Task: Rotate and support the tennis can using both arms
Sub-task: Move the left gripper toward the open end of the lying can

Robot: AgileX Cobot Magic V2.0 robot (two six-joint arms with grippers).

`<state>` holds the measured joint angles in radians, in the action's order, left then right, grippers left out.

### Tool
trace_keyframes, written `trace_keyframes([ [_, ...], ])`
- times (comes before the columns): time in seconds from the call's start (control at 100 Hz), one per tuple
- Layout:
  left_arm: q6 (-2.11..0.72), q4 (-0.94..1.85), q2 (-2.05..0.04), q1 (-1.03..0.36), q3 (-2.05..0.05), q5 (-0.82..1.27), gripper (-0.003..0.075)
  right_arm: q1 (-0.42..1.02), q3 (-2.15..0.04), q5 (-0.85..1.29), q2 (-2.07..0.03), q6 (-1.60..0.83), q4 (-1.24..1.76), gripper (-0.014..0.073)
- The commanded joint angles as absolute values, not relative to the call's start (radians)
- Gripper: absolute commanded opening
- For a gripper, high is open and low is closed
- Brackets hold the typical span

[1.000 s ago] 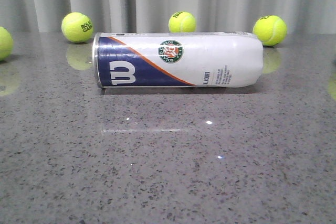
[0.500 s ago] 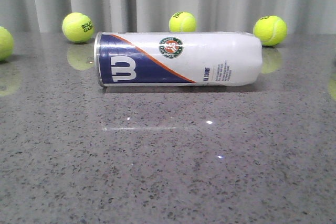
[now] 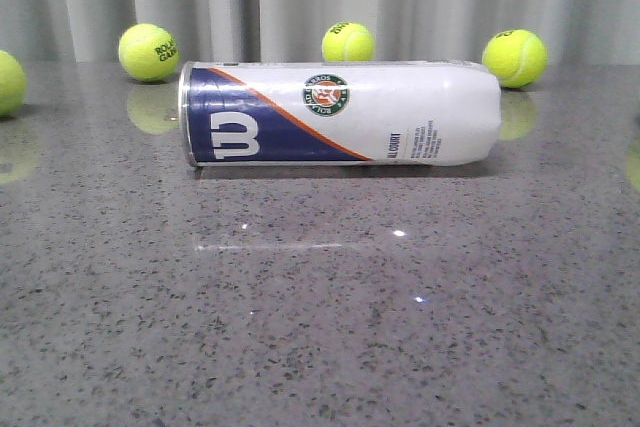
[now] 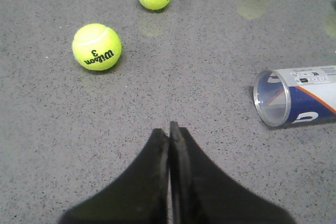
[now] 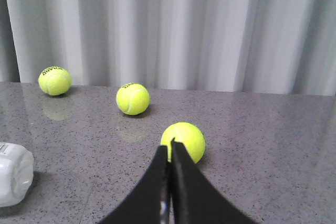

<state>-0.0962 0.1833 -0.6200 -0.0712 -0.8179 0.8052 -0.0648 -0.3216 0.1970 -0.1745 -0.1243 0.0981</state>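
Observation:
The tennis can (image 3: 340, 113) lies on its side across the grey table, navy end with the white "W" to the left, white end to the right, round emblem on top. Neither arm shows in the front view. In the left wrist view my left gripper (image 4: 169, 128) is shut and empty, and the can's clear open end (image 4: 294, 96) lies apart from it, off to one side. In the right wrist view my right gripper (image 5: 169, 148) is shut and empty, with the can's white end (image 5: 14, 174) at the frame's edge, well away.
Several yellow-green tennis balls lie around: three along the back by the curtain (image 3: 148, 51) (image 3: 347, 42) (image 3: 514, 57), one at the far left edge (image 3: 8, 81). A ball (image 5: 185, 139) sits just beyond the right fingertips. Speckled grey tabletop (image 3: 320, 327) in front of the can.
The can has rolled slightly about its long axis: the "W" and emblem shifted up and then back down a little. It stays in the same place.

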Motion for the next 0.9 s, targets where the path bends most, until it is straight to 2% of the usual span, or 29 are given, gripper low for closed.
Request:
trace_keyframes([
  [0.0, -0.094, 0.208, -0.632, -0.068, -0.853, 0.748, 0.0051, -0.07, -0.348, 0.109, -0.187, -0.124, 0.093, -0.0068],
  [0.07, -0.094, 0.208, -0.632, -0.068, -0.853, 0.748, 0.0159, -0.07, -0.348, 0.109, -0.187, -0.124, 0.093, -0.0068],
  [0.22, -0.094, 0.208, -0.632, -0.068, -0.853, 0.744, 0.0518, -0.07, -0.348, 0.109, -0.187, -0.124, 0.093, -0.0068],
  [0.29, -0.094, 0.229, -0.633, -0.068, -0.853, 0.739, 0.0601, -0.07, -0.348, 0.109, -0.187, -0.124, 0.093, -0.0068],
  [0.49, -0.14, 0.426, -0.691, -0.068, -0.853, 0.724, 0.0599, -0.07, -0.348, 0.109, -0.187, -0.124, 0.093, -0.0068],
  [0.89, -0.627, 1.001, -1.059, -0.068, -0.853, 0.842, 0.0599, -0.07, -0.348, 0.109, -0.187, -0.124, 0.093, -0.0068],
])
